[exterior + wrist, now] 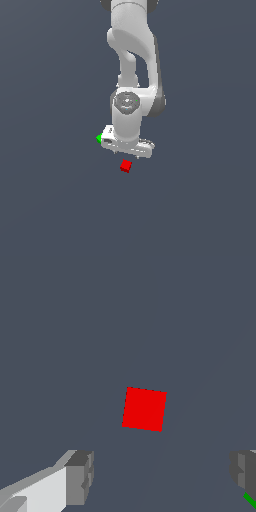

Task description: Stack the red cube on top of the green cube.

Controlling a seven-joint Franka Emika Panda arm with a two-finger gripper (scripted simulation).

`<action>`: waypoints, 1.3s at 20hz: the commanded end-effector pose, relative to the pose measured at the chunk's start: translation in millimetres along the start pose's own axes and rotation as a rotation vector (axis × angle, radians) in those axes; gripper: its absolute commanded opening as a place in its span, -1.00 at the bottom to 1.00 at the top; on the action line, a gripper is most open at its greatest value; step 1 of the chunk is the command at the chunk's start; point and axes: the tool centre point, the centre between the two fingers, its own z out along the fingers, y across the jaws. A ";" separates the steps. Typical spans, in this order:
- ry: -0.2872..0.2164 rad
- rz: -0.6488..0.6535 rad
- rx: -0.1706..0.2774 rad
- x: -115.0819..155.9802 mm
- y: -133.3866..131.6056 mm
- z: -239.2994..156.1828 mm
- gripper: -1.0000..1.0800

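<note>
— Jaws?

— Mine stand wide apart, nothing between them. My gripper [160,476] hangs above the floor [50,200]; the wrist view shows both fingers [80,476] well clear of the red cube [144,409].

— Cubes?

— The red cube lies alone on the floor. The green cube [99,138] peeks out at the exterior view's left of my hand, apart from the red one.

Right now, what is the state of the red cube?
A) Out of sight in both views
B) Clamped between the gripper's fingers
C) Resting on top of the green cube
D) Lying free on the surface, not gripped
D: the red cube lies alone on the floor, ahead of the open gripper, whose fingers stand wide apart and touch nothing; the green cube sits apart, half hidden by the hand.
</note>
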 end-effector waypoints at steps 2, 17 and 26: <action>-0.006 0.066 0.005 9.7 -2.0 15.1 0.92; -0.014 0.135 0.011 19.9 -3.0 37.3 0.92; -0.014 0.139 0.012 19.2 -3.2 77.7 0.92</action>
